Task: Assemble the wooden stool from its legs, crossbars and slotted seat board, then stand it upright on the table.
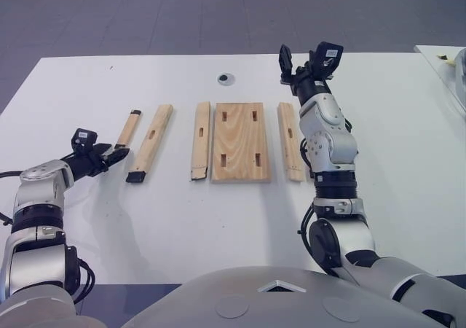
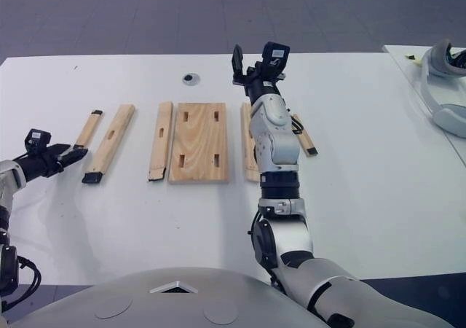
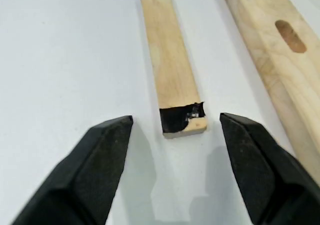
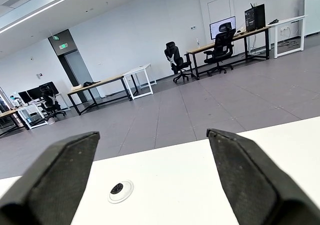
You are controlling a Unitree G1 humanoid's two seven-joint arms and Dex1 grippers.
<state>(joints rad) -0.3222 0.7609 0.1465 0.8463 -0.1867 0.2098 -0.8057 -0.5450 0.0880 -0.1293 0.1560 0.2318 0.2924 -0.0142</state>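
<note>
Wood pieces lie flat in a row on the white table (image 1: 182, 226), and none are joined yet. The board (image 1: 240, 141) is in the middle, with four slots cut in it.

Just to its left is a leg (image 1: 201, 140) with one slot and a black near end. Farther left is a second leg (image 1: 151, 142), a bit tilted, with a slot and a black near end too. Left of that is a short bar (image 1: 128, 129) with black on both ends.

On the right of the board is a third leg (image 1: 290, 142), close beside it. Past the right arm is another short bar (image 2: 304, 142), partly hidden by the arm.

The left gripper (image 1: 120, 154) is low over the table, right at the near end of the short bar on the left. Its two black fingers (image 3: 105, 155) are spread wide. The black end of the bar is just in front of the gap between them. They do not touch it, and the gripper has nothing in it.

The right gripper (image 1: 302, 64) is held up in the air over the far part of the table. Its fingers (image 4: 55, 180) are wide apart and it has nothing in it.

A small round hole (image 1: 226, 79) is in the table, beyond the board.
</note>
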